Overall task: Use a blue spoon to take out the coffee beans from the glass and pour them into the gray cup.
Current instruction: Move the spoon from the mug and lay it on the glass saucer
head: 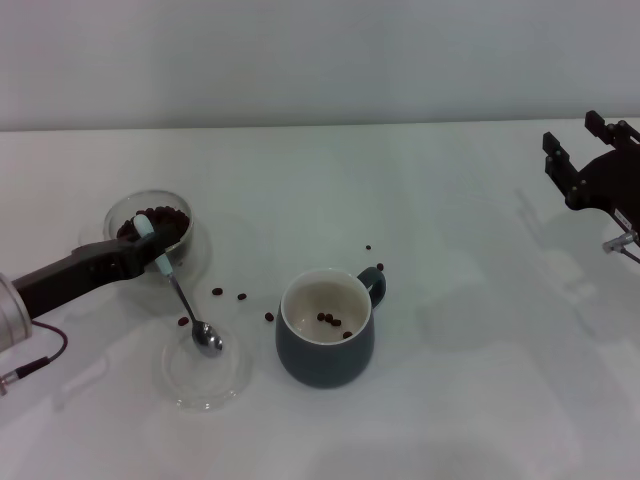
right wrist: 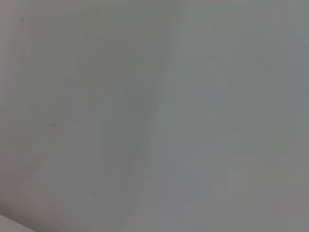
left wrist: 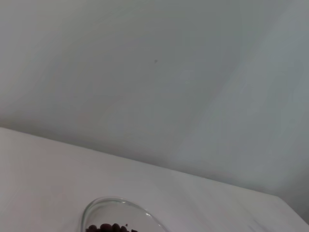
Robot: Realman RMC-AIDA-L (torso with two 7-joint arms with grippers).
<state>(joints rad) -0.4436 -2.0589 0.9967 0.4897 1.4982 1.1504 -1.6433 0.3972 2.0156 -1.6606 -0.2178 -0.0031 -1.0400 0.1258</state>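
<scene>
The glass (head: 152, 222) with coffee beans (head: 170, 220) stands at the left of the head view. Its rim (left wrist: 118, 209) and some beans (left wrist: 108, 227) also show in the left wrist view. My left gripper (head: 150, 248) is shut on the pale handle of the blue spoon (head: 180, 290), just in front of the glass. The spoon slants down, and its shiny bowl (head: 207, 338) lies over a flat glass saucer (head: 205, 380) with no beans in it. The gray cup (head: 325, 335) stands in the middle with a few beans (head: 335, 322) inside. My right gripper (head: 585, 150) is parked, open, at the far right.
Several loose beans lie on the white table between the saucer and the cup (head: 242, 296), and two lie behind the cup's handle (head: 372, 257). The right wrist view shows only a plain grey wall.
</scene>
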